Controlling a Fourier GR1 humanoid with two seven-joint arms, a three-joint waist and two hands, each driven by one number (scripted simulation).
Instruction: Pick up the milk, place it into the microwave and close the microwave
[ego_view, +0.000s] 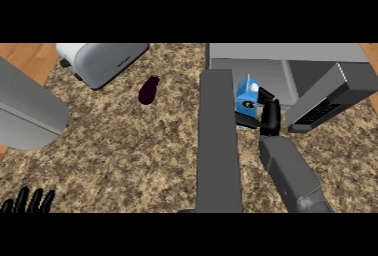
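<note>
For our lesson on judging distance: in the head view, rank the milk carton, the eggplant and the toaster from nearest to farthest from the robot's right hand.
1. Milk carton, held in the right hand, right of centre.
2. Eggplant, lying further left, upper middle.
3. Toaster, upper left corner, farthest.

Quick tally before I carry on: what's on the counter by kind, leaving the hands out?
Appliances: 2, the toaster and the microwave
Food items: 2, the milk and the eggplant
Unidentified: 1, a large grey object at the left edge
Total: 5
</note>
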